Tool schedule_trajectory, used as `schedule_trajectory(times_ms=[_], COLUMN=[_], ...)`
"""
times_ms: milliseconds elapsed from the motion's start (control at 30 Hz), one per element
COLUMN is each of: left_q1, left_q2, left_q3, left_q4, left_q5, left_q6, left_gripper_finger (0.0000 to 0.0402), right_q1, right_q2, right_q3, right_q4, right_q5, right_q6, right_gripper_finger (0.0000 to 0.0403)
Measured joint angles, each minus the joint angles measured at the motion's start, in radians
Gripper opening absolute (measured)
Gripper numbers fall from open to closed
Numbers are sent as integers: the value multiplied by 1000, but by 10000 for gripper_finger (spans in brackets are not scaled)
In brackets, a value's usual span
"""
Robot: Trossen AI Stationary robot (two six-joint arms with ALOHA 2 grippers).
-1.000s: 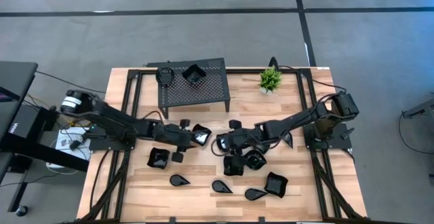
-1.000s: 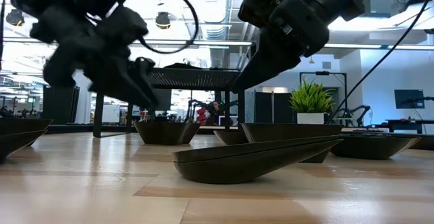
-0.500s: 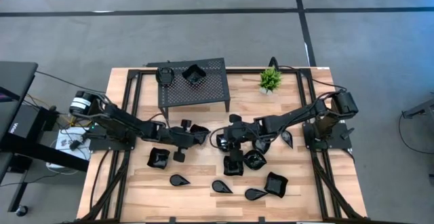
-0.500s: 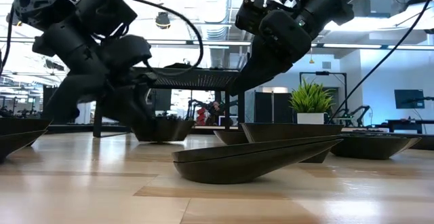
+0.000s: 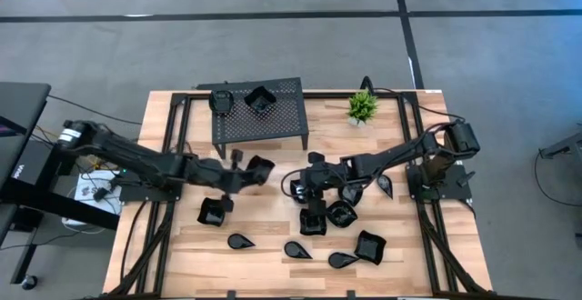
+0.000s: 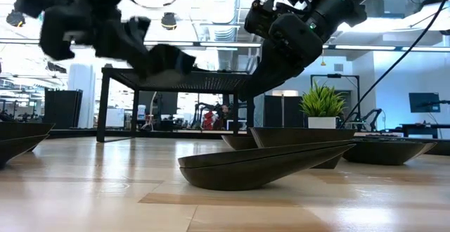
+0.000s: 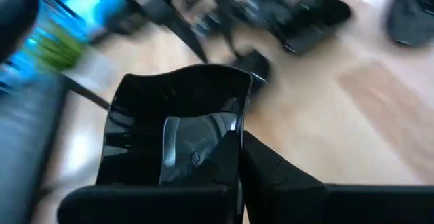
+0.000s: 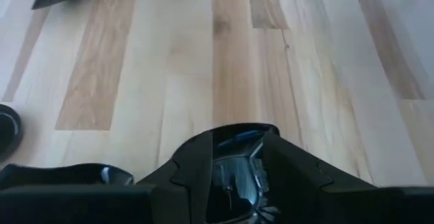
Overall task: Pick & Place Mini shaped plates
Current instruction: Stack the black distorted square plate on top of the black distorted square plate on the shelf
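Several glossy black mini plates lie on the wooden table, among them a square one and teardrop ones. Two more rest on top of the black perforated stand. Near the table's middle, my left gripper is shut on a wavy-edged square plate, raised above the table. My right gripper hangs over the cluster of plates at centre right, part open and empty. My left gripper pinches the square plate's near rim, one finger inside the hollow and one outside. It comes level from the table's left. The plate is lifted clear, its hollow facing up. My right gripper has nothing between its two fingers, clear of the table.
A small green potted plant stands at the far right. Plates crowd the table below and beside my right gripper. Bare wood lies between the stand and the two grippers and along the near left.
My left gripper has shut on the square plate's rim and risen with it, shifting a little toward the table's far left; the plate has left the table and hangs near the stand top's height. My right gripper has edged slightly toward the far edge.
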Motion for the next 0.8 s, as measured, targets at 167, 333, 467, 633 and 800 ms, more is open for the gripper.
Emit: schedule_trajectory(times_ms=[167,333,467,633,800], left_q1=[72,282,507,749,853], left_q2=[-129,-137,-72,35,91], left_q3=[72,180,260,288,288], left_q4=[13,5,-66,-103,-100], left_q5=[-119,-51,102,313,419], left_q6=[292,510,527,535,592], left_gripper_finger=[7,6,7,7,7], right_q1=[-6,-6,-14,-18,-18], right_q2=[0,0,0,0,0], right_q3=[0,0,0,0,0], right_q4=[3,8,22,22,19], right_q5=[1,1,2,2,1], right_q6=[0,-1,-2,-2,-2], right_gripper_finger=[127,127,127,127,127])
